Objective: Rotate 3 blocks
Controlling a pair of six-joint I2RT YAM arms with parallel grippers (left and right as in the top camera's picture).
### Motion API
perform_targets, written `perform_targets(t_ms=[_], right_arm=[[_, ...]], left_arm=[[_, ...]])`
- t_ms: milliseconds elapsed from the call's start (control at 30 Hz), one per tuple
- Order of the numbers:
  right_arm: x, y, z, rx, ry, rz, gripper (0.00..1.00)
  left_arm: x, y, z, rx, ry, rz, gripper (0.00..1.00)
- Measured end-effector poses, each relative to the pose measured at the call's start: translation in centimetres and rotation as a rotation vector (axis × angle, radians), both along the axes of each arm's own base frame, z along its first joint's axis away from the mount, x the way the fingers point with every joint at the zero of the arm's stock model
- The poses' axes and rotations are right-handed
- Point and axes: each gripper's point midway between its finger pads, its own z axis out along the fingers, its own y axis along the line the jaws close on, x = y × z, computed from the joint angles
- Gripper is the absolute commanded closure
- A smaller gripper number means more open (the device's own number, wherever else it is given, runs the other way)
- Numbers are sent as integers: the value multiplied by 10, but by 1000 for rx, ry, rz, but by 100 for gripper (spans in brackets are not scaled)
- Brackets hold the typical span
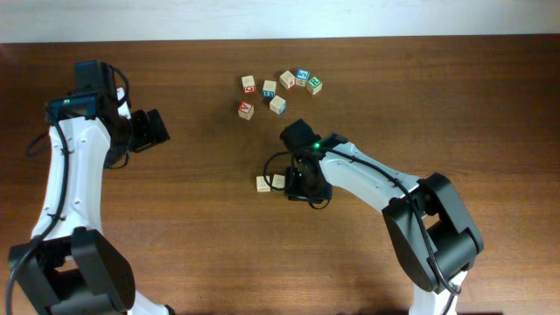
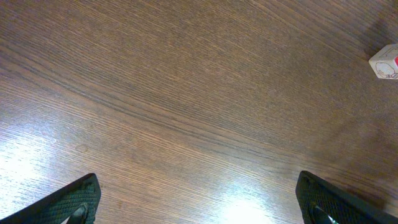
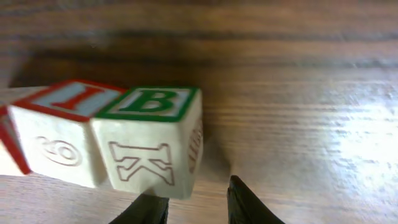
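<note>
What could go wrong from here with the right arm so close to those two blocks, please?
The green-printed block touches the red-printed block, so turning one may drag the other. The gap of the right jaws looks narrower than the green-printed block, so moving in could shove it rather than grip it.

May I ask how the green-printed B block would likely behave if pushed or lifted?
The green-printed B block looks like wood, so probably rigid and light. Its flat faces suggest sliding, not rolling. It touches the red-printed I block, so a push that way would likely shift both.
</note>
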Motion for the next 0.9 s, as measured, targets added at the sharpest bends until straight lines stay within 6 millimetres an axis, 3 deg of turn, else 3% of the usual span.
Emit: perform_targets(t_ms=[167, 267, 333, 400, 467, 500, 567, 667, 833, 900], right_arm=[[2, 5, 1, 25, -13, 35, 75], [-12, -1, 3, 1, 49, 47, 75], [-17, -4, 12, -17, 80, 67, 75], [-9, -1, 25, -13, 49, 77, 75], [6, 4, 40, 1, -23, 88, 75], [14, 6, 46, 4, -59, 88, 75], [23, 4, 52, -10, -110, 86, 75], [43, 11, 56, 6, -204, 120, 75], [58, 16, 58, 7, -276, 156, 78], [54, 9, 45, -25, -231, 138, 79]], left_arm=[[0, 0, 0, 0, 0, 0, 1], [0, 0, 0, 0, 0, 0, 1], [0, -2, 0, -12, -2, -3, 1], [0, -7, 0, -29, -2, -13, 6], [-1, -15, -1, -39, 8, -32, 16], [-2, -23, -1, -45, 14, -54, 27], [-2, -45, -2, -53, 24, -113, 56], [-2, -79, -6, -58, 36, -204, 77], [0, -114, -23, -61, 69, -298, 93], [2, -124, -37, -62, 97, -324, 99]])
